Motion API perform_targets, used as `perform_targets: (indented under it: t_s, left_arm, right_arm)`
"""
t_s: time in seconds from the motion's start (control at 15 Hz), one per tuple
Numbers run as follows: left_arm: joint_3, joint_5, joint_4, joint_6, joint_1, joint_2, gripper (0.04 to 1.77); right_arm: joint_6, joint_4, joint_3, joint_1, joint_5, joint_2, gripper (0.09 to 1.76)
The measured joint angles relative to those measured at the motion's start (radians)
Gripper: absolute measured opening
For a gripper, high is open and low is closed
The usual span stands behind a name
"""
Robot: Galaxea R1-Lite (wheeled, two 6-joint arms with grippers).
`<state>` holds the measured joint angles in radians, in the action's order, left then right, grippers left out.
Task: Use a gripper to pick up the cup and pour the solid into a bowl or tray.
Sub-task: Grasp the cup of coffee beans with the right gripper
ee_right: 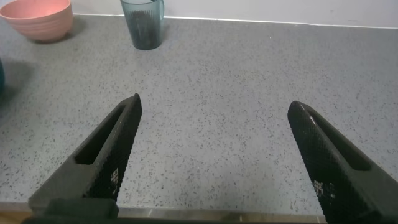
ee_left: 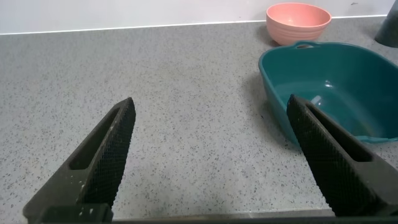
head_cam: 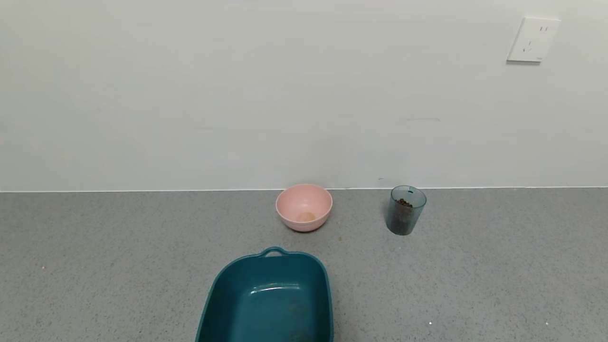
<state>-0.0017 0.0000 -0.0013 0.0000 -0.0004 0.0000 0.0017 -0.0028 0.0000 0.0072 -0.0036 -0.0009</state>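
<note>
The translucent blue-grey ribbed cup (head_cam: 406,210) stands upright near the wall, right of centre, with dark brown pellets (head_cam: 404,203) inside. It also shows in the right wrist view (ee_right: 143,23). The pale pink bowl (head_cam: 304,207) sits to its left, apart from it, and looks empty; it shows in the left wrist view (ee_left: 298,22) and the right wrist view (ee_right: 37,18). Neither arm shows in the head view. My left gripper (ee_left: 211,106) is open over bare counter beside the teal tray. My right gripper (ee_right: 214,102) is open over bare counter, well short of the cup.
A larger teal rectangular tray (head_cam: 228,280) with a handle lies in front of the bowl, at the near edge; it shows in the left wrist view (ee_left: 280,93). The white wall runs close behind the bowl and cup. A wall socket (head_cam: 533,40) is at upper right.
</note>
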Motion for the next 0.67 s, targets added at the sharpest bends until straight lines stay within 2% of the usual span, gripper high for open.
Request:
perform_targets:
  t_s: [0.67]
  left_arm:
    - [0.000,0.000,0.000,0.000,0.000,0.000,1.75]
  right_arm:
    - [-0.002,0.004,-0.020,-0.005,-0.008,0.001,1.71]
